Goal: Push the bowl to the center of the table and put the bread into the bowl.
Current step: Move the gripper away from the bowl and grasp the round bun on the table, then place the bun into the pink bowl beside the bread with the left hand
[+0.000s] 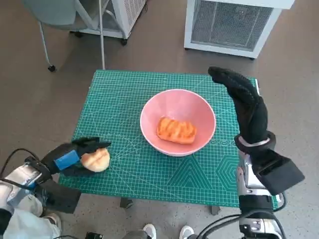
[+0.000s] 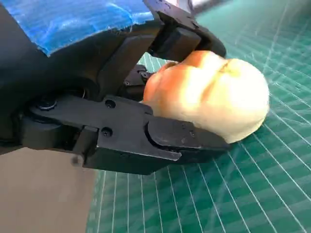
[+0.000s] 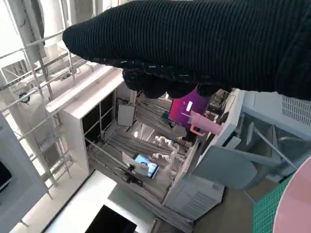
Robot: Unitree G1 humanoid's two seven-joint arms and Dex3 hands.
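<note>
**Head view: roll in hand, bowl waiting at mid-table**

Head view shows the pink bowl (image 1: 178, 121) sitting about at the middle of the green cutting mat (image 1: 129, 94), so the push looks done. One grilled piece of bread (image 1: 176, 130) already lies inside it. A second piece, a pale round bread roll (image 1: 95, 160), is held by the left hand (image 1: 75, 157) near the mat's front left corner, well apart from the bowl.

The left wrist view confirms the grip: black fingers (image 2: 180, 136) close around the roll (image 2: 214, 97) from both sides, with its rounded end sticking out past them, just above the mat.

The step in hand appears to be carrying this roll to the bowl. To do it well, the hand should lift enough to pass over the near rim rather than knock it, since a bump could slide the bowl off centre. Release should come over the free part of the bowl's floor, beside the grilled piece, and low enough that the roll does not bounce out.

The right hand (image 1: 244, 102) stands raised high above the table, to the right of the bowl, fingers stretched out and holding nothing. It would have to come down first to steady the bowl if needed.
</note>
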